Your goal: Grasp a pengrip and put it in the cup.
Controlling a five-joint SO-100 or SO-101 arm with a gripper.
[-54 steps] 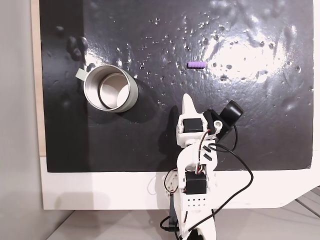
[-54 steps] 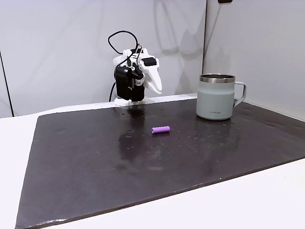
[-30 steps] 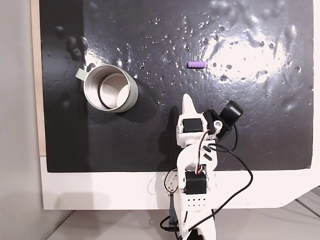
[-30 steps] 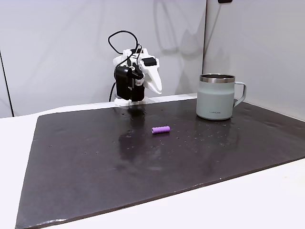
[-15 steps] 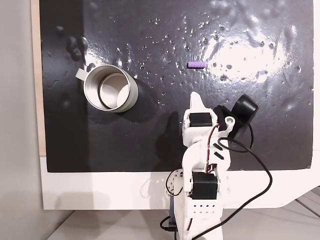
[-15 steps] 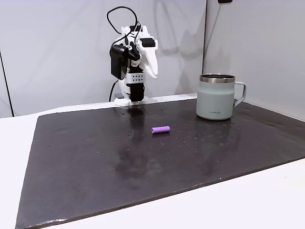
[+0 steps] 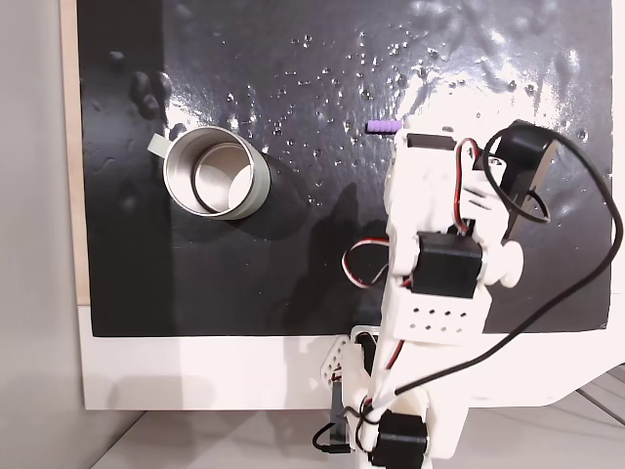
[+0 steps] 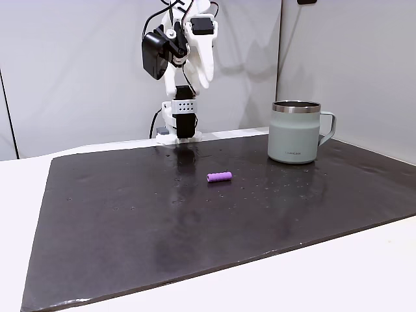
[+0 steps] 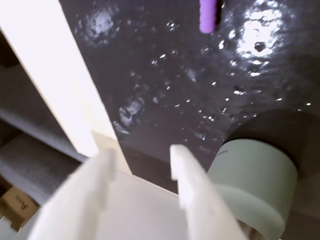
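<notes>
From above in a fixed view, the pengrip (image 7: 383,126) is lying on the black mat (image 7: 293,59), well apart from the cup (image 7: 216,174), which is standing upright with its handle at the side. The raised white arm (image 7: 435,264) is partly covering the mat just beside the pengrip.

In the side fixed view, the jaws (image 8: 201,73) are hanging high above the worktop (image 8: 364,266), holding nothing; the pengrip (image 8: 219,177) is lying between arm and cup (image 8: 298,132).

In the wrist view, the jaws (image 9: 141,167) are standing slightly apart and empty.
</notes>
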